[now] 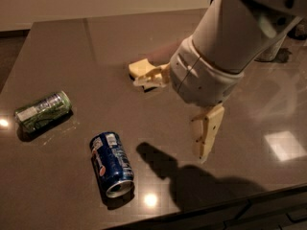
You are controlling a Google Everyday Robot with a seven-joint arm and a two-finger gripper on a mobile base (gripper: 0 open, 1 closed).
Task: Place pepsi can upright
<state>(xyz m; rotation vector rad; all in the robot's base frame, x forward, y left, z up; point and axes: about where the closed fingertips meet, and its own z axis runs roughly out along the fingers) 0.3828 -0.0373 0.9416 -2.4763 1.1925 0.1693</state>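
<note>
Gripper [172, 116] is held above the dark-brown tabletop [72, 42], apparently spread, empty. Dark-blue aluminium pepsi can [112, 163] is laid flat toward view-left of it, near the front edge, long axis running front-to-back.

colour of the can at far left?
Green with white label patch; camera view shows the green can. The gripper hovers right of the pepsi can.

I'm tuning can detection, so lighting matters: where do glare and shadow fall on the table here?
Camera view: small glare spots by the mouth of the pepsi can and left of the green can; a pale square reflection at far right; the dark shadow of the arm lies on the table between the pepsi can and the gripper, which hangs right of that can.
</note>
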